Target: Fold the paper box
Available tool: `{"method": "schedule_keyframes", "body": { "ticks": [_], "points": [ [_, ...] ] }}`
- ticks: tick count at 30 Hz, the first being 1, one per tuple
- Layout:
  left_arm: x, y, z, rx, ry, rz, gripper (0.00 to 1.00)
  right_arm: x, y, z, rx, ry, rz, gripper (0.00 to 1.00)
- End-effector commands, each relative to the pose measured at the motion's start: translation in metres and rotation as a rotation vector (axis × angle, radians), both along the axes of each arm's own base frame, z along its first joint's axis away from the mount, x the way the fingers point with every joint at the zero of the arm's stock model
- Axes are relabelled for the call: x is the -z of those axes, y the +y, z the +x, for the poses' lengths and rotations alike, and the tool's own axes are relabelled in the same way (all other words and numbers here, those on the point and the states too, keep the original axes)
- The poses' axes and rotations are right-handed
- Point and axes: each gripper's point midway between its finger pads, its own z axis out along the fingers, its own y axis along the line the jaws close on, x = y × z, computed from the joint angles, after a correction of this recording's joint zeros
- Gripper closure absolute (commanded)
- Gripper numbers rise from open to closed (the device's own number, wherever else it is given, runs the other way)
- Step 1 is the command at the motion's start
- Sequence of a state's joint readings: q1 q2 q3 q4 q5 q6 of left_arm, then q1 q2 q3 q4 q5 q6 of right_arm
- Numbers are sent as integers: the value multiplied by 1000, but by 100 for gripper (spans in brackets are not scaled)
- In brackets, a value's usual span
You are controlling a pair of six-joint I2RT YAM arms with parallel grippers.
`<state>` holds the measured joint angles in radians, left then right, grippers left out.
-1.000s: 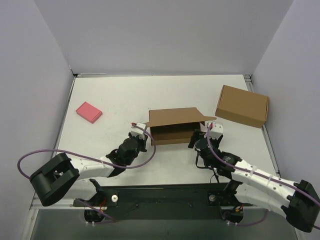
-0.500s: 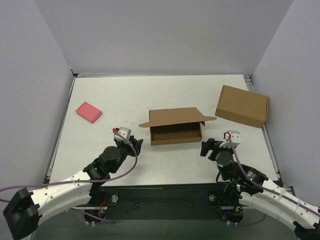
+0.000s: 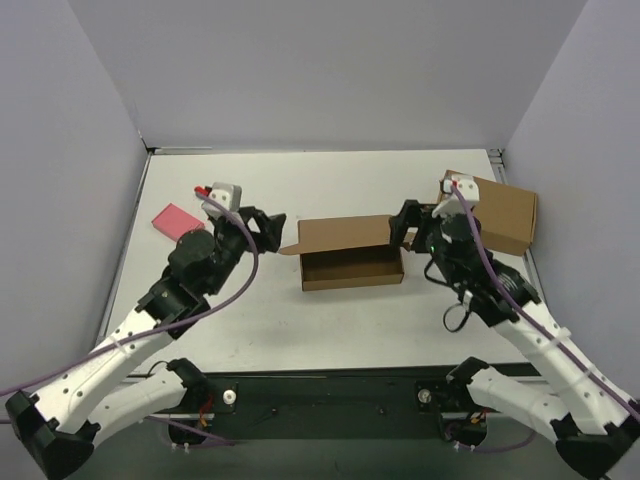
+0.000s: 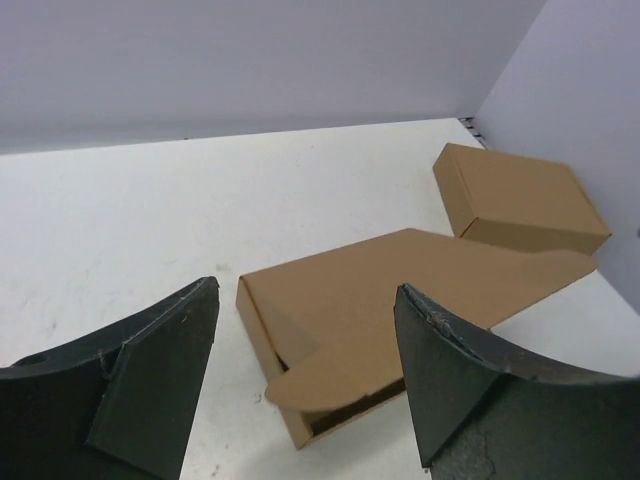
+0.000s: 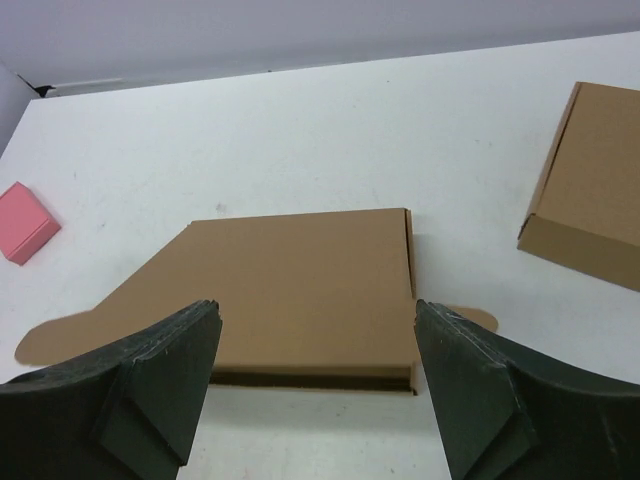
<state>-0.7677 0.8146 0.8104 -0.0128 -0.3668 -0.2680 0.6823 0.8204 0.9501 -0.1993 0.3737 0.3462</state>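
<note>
Status: paper box (image 3: 352,255) sits mid-table (image 3: 330,180) and its tray is formed, with walls up on all sides as far as I can see. The lid panel is down over the tray but not closed. The right wrist view shows a dark gap along the box's near edge, and the overhead view shows the interior open on that side. Both rounded ear tabs stick out past the box's left and right ends, untucked. My read is that most of the folding is done. What's left is tucking the ears inside the end walls and pressing the lid home; I can't tell whether there's a front tuck flap. Left gripper (image 3: 268,228) hangs just off the box's left end, jaws apart and holding nothing, lined up roughly with the left ear. Right gripper (image 3: 403,228) is at the box's right end, jaws wide apart and also empty; I can't confirm contact with the lid corner. Clearance: bare table on the near and far sides of the box, so there's plenty of room to sweep. The second cardboard box (image 3: 487,212) lies to the right and a bit beyond the paper box, close behind the right wrist, so watch the back-swing there. The pink block (image 3: 175,220) is well to the left of the box, beyond the left gripper and out of the way. The box isn't pinned, so a one-sided push will likely slide it.
</note>
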Motion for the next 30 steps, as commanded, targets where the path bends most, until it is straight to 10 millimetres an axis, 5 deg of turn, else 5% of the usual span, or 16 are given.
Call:
{"method": "schedule_keyframes", "body": {
  "ticks": [1, 3, 7, 10, 17, 21, 23, 26, 30],
  "points": [
    [-1, -40, 32, 172, 54, -25, 20, 12, 38, 35, -167, 104, 46, 20],
    [-4, -56, 44, 208, 34, -37, 26, 25, 46, 54, -175, 128, 65, 23],
    [36, -99, 65, 340, 102, 15, 32, 67, 34, 73, -140, 205, 78, 28],
    [76, -109, 68, 375, 198, 60, 37, 99, 28, 72, -120, 285, 81, 30],
    [190, -96, 36, 372, 441, 66, 41, 191, 21, 33, -92, 473, 111, 32],
    [225, -86, 25, 349, 519, 97, 42, 223, 14, 15, -60, 541, 119, 33],
    [226, -82, 25, 336, 520, 111, 42, 228, 11, 13, -49, 549, 114, 33],
    [202, -83, 33, 334, 469, 120, 42, 214, 12, 16, -64, 525, 107, 33],
    [150, -86, 50, 316, 369, 120, 41, 164, 16, 34, -84, 429, 124, 31]
  ]
}}
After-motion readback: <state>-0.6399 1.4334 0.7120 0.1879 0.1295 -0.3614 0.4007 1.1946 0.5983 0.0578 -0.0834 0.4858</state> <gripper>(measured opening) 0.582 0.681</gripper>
